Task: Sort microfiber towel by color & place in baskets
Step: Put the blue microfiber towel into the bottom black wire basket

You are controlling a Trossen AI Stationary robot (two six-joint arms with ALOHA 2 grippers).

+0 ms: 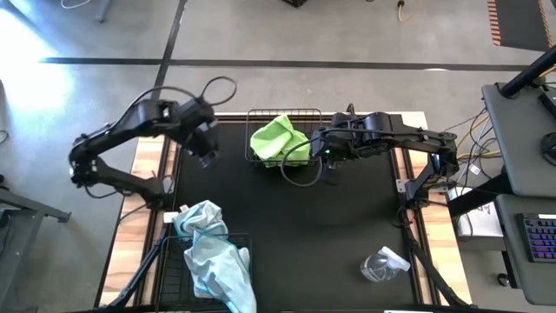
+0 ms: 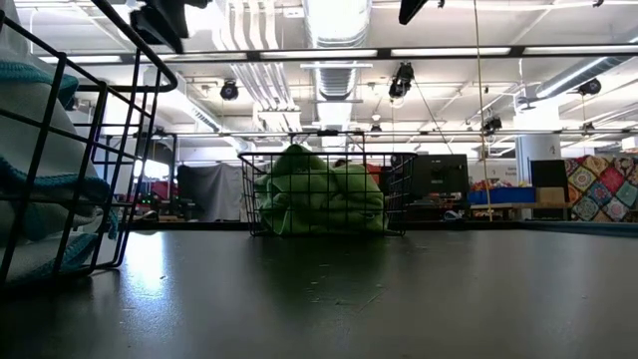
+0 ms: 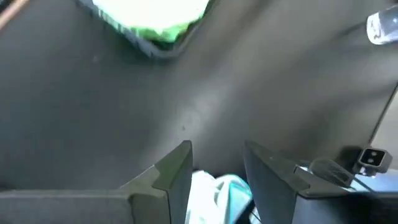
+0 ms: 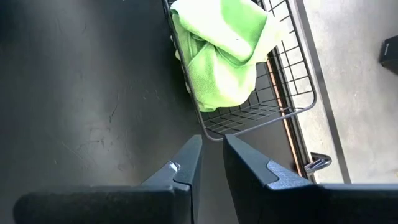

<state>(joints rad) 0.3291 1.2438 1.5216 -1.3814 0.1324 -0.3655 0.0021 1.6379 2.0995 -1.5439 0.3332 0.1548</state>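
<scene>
You have the lime green towels (image 1: 278, 139) bunched in the far basket (image 1: 304, 114), and the pale blue towels (image 1: 211, 252) heaped in the near basket (image 1: 170, 276), part of them hanging over its rim onto the bench (image 1: 330, 217). These cloths are light, soft and limp; they will sag and drag, so pinch a raised fold at the top of the heap, not a flat edge. The left gripper (image 3: 217, 163) hangs above the bench beside the green basket, its fingers parted and empty. The right gripper (image 4: 211, 152) is just beside that basket, fingers nearly closed, holding nothing as far as I can see. A clear plastic container (image 1: 382, 264) lies apart; leave it.
</scene>
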